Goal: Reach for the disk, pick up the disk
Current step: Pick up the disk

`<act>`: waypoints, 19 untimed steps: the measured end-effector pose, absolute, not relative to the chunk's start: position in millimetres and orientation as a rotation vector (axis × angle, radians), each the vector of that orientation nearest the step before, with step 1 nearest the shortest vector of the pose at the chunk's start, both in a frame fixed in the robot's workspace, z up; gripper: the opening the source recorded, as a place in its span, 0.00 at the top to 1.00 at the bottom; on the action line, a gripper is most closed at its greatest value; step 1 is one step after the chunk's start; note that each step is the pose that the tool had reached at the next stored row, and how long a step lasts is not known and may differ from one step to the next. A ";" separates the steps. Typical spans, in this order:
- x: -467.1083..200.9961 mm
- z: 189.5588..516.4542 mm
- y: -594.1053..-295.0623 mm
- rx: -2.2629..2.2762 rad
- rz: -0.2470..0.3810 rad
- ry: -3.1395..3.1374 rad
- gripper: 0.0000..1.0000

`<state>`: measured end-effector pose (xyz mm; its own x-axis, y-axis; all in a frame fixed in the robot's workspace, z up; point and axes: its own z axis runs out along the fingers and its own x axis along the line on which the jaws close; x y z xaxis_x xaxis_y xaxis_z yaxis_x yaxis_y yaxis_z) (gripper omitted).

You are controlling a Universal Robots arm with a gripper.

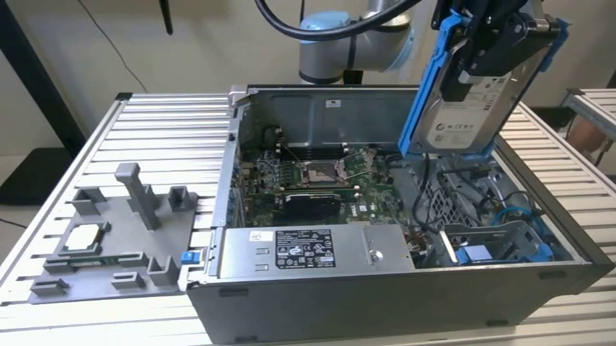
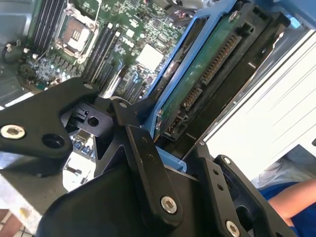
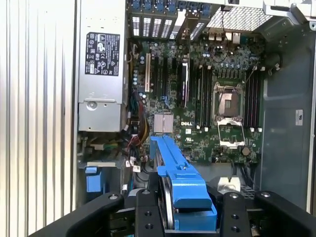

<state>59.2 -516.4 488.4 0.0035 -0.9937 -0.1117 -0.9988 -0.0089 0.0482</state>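
Tool: the tool [image 1: 495, 50] is clamped on the disk [image 1: 462, 108] near its top end. In both wrist views its black fingers [image 3: 148, 217] press the disk's blue frame from two sides.
Where the disk is: up in the air above the open computer case [image 1: 385, 317], toward the exterior view's right. It touches nothing below it.
Which way it lies: the disk hangs almost upright, a bit tilted. Its long side runs down from the tool, with the white label facing the exterior camera.
Work so far: I think the pick-up is done, since the disk is off the case.
Desk: the case sits on the ribbed metal desk [image 1: 164, 137].
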 end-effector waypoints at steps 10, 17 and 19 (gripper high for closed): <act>75.5 486.0 -517.8 -2.193 0.176 2.179 1.00; 85.7 483.0 -517.9 -2.193 0.176 2.179 1.00; 88.0 482.2 -517.8 -2.193 0.176 2.179 1.00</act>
